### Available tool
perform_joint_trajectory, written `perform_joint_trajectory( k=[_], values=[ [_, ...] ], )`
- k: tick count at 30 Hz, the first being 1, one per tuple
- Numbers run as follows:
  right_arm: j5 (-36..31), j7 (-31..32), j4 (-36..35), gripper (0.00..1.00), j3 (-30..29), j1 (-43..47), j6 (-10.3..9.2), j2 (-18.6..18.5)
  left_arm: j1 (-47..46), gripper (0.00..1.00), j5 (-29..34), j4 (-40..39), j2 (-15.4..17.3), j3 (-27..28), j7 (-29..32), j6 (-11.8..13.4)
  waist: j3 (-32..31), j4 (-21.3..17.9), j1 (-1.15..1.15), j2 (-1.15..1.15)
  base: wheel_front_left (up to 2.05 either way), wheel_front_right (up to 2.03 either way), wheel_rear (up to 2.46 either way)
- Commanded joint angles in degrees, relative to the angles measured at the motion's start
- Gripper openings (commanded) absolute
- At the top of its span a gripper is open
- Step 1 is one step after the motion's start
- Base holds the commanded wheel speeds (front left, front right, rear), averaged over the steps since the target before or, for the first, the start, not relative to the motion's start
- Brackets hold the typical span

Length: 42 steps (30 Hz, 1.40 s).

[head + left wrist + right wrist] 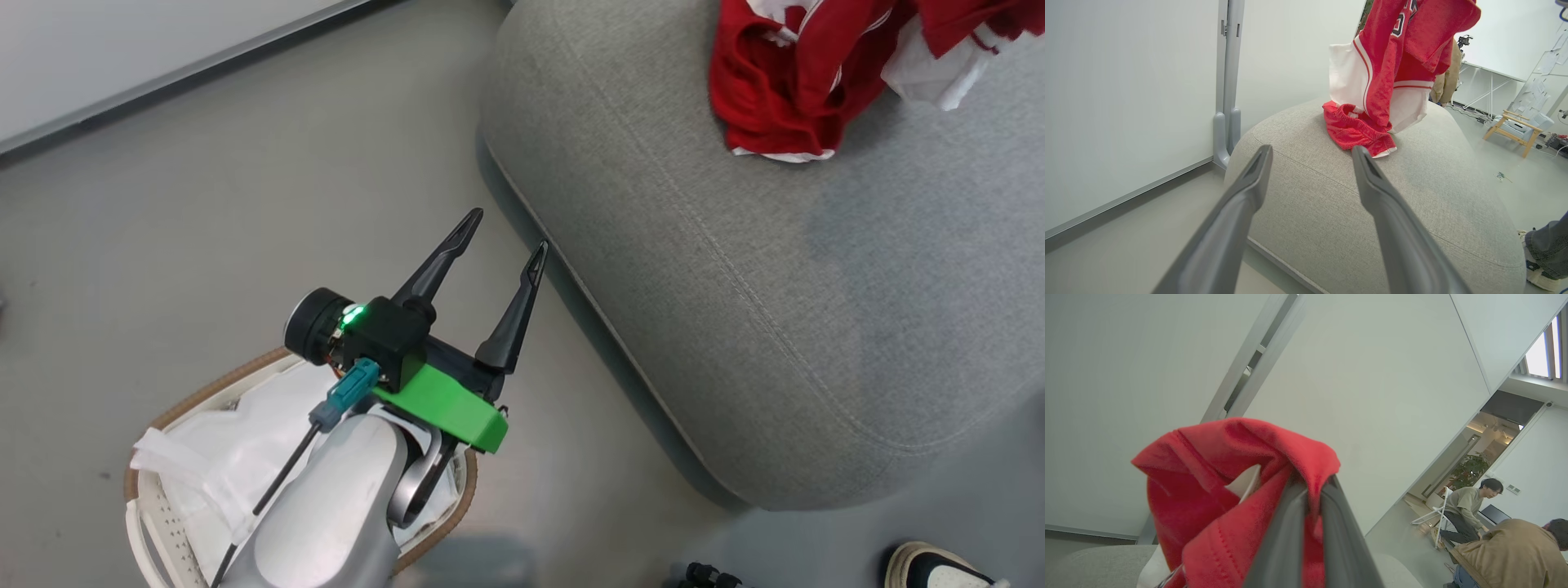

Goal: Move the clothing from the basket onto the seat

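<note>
Red clothing [796,77] with white trim lies bunched on the grey seat [735,269] at the upper right. In the left wrist view a red and white jersey [1396,61] hangs above red shorts [1357,130] that rest on the seat [1331,196]. My right gripper [1312,484] is shut on the red garment [1224,498], which drapes over its fingers. My left gripper [502,233] is open and empty, above the floor beside the seat's edge, just past the white basket [155,506] with its brown rim and white liner [245,441].
A white wall and grey post [1229,81] stand behind the seat. A person's shoe [939,567] is at the lower right by the seat, a trouser leg [1547,245] too. Two people [1470,506] and a wooden stool [1515,126] are farther off.
</note>
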Motion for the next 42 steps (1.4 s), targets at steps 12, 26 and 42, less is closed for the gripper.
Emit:
perform_joint_trajectory(
  k=[12,26,42],
  values=[
    [-4.01,-0.12,16.45,1.0,-19.2,15.3,-0.08,6.68,-2.43,1.0,-0.57,0.54,0.68,0.53,-0.04,-0.15,5.51,7.1,0.0,0.0,0.0,0.0,0.0],
    [-3.12,-0.12,6.4,1.0,-21.5,33.2,-0.08,15.88,3.23,1.0,-1.18,0.86,-0.84,5.82,-0.04,-0.14,-2.36,8.27,0.0,0.0,0.0,0.0,0.0],
    [5.39,-0.12,-6.25,1.0,-5.41,36.74,-0.08,22.46,11.97,1.0,6.3,-0.22,-2.62,23.37,-0.04,-0.1,-9.69,18.72,0.0,0.0,0.0,0.0,0.0]
  ],
)
